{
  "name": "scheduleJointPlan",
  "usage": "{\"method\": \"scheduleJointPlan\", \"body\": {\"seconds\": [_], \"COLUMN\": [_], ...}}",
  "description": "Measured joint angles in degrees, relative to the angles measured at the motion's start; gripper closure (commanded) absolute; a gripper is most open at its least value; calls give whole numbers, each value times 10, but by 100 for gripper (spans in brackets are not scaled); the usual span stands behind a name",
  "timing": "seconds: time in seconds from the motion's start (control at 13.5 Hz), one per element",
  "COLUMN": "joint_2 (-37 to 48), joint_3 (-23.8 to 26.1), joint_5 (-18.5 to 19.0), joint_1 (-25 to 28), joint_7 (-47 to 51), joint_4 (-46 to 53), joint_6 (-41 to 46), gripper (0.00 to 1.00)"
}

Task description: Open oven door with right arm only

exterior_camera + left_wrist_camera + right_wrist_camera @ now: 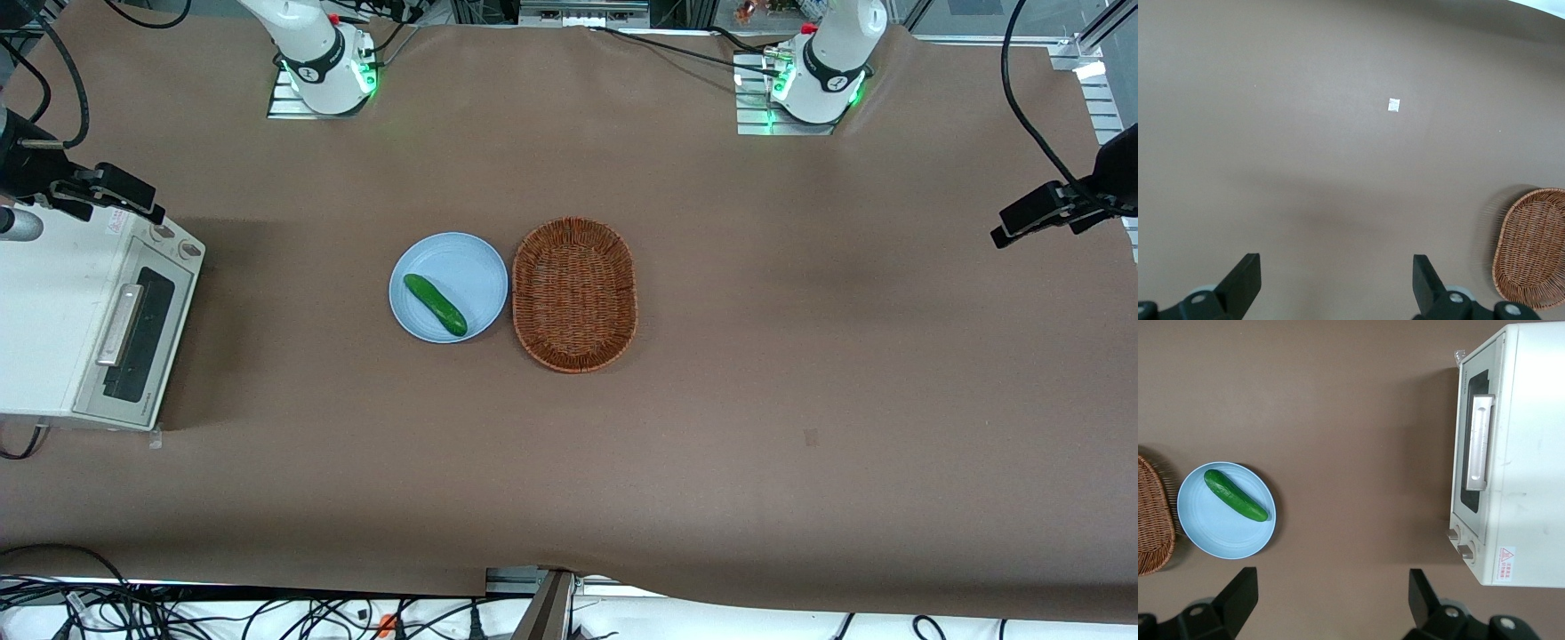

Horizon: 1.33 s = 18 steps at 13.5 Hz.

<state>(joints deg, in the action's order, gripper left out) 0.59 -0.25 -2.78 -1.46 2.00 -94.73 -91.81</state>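
Observation:
The off-white oven (pixel 44 311) stands at the working arm's end of the table. Its door (pixel 133 342), a dark window with a brushed-metal bar handle (pixel 120 324), is closed and faces the plate. Both show in the right wrist view: the oven (pixel 1531 453), the door (pixel 1475 453) and the handle (pixel 1479 441). My right gripper (pixel 67 191) hangs high above the oven's end that is farther from the front camera, near the two knobs (pixel 173 240). The gripper (pixel 1331 577) is open wide and empty, touching nothing.
A light blue plate (pixel 471 267) with a green cucumber (pixel 436 305) sits mid-table, beside a wicker basket (pixel 575 293). Both show in the right wrist view, the plate (pixel 1211 527) and the basket (pixel 1151 520). A brown cloth covers the table.

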Motion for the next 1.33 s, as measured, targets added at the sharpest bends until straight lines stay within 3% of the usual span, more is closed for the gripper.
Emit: {"method": "scheduleJointPlan", "body": {"seconds": [1.33], "joint_2": [-11], "joint_3": [7], "joint_5": [0], "joint_1": [1], "joint_7": [2], "joint_4": [-4], "joint_6": [25], "gripper": [0]}}
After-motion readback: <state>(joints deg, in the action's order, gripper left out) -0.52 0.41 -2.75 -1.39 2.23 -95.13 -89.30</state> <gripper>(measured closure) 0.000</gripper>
